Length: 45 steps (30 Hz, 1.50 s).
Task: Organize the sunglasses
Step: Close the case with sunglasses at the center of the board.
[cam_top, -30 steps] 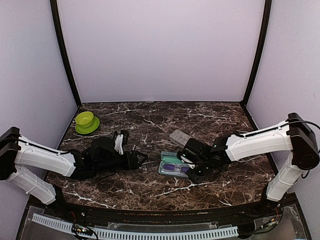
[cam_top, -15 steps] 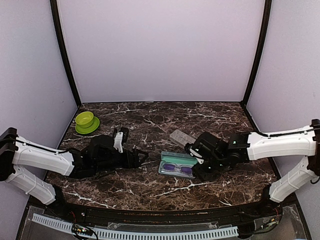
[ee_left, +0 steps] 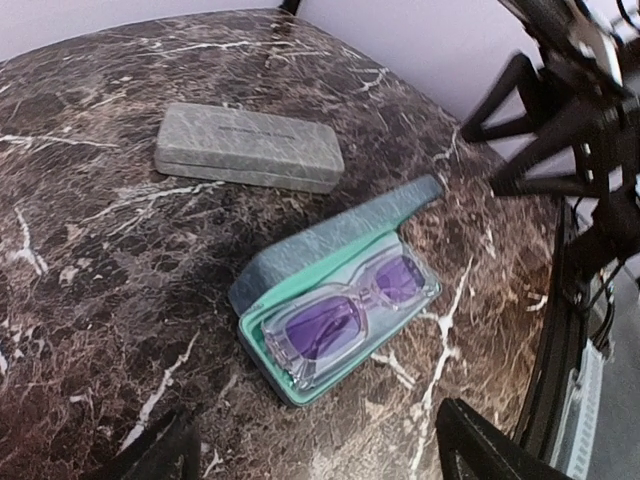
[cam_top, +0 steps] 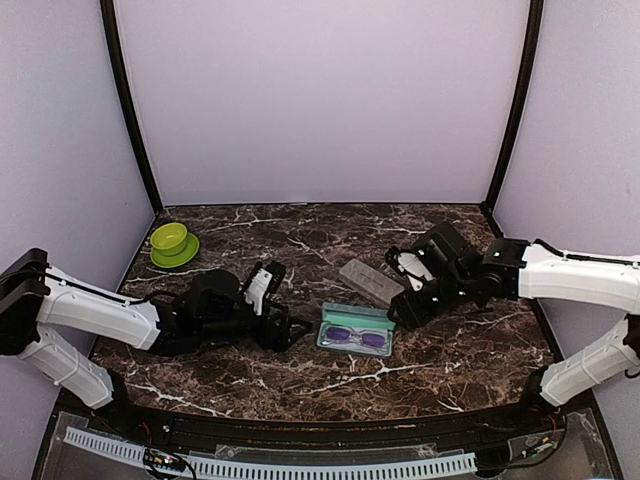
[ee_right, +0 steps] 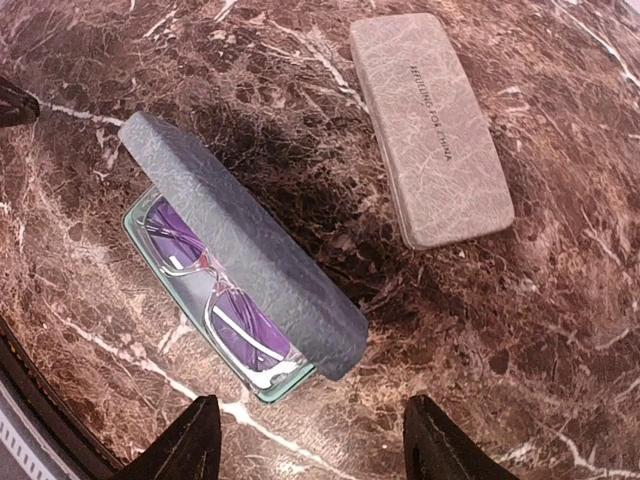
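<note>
Centrally on the dark marbled worktop (cam_top: 300, 225), a grey case (cam_top: 356, 322) with a teal lining is seen lying open, its lid raised along the far side. The sunglasses (ee_left: 345, 318) are laid inside its lower tray. A clear pale frame and 2 purple lenses are shown, and in the right wrist view they are partly hidden by the lid. A 2nd grey case (cam_top: 367, 281), shut, is set just beyond the open one, towards the right and apart from it. Lettering is printed on its top but cannot be read with certainty. A green bowl (cam_top: 172, 240) is placed well apart, near the far left corner.

The left hand (cam_top: 291, 329) is held low just left of the open case, without contact. Its 2 fingers are spread wide, as shown at the bottom of the left wrist view, and nothing is gripped. The right hand (cam_top: 399, 313) is held just right of the open case, near the shut one. Its fingers are likewise spread wide, with nothing between them. Neither case is touched by either hand.
</note>
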Each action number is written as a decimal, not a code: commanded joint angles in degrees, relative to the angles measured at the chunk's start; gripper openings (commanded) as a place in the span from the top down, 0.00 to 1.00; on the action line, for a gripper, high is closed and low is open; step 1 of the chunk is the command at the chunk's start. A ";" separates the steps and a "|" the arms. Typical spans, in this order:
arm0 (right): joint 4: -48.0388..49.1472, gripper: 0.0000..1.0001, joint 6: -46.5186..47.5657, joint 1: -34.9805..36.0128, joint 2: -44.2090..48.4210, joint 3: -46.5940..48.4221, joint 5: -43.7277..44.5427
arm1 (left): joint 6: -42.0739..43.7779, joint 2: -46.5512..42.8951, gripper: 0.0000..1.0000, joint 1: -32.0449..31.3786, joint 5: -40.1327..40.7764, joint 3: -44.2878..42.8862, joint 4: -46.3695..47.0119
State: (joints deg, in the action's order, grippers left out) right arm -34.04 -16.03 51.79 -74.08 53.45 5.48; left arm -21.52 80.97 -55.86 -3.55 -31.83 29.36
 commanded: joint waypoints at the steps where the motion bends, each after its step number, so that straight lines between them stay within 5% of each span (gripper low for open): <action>1: 3.64 0.37 4.78 -2.44 -4.21 3.28 -4.96 | 9.60 2.70 0.14 -2.34 -2.71 0.54 2.10; 9: 5.89 0.37 7.12 -5.29 -9.60 5.73 -10.61 | 14.42 9.99 0.11 -4.31 -2.26 -2.65 0.47; 25: 7.80 0.46 8.46 -6.28 -13.18 6.05 -16.75 | 20.35 19.16 0.24 -4.95 1.17 -13.24 -10.18; 45: 8.95 0.61 7.80 -6.26 -13.05 4.68 -18.46 | 15.72 24.07 0.32 -5.05 4.09 -14.29 -6.74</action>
State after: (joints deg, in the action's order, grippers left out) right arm -27.31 -7.75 45.74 -87.53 57.98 -11.86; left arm -3.77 104.27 -60.64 -0.32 -45.80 20.38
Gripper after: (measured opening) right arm 0.399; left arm 0.685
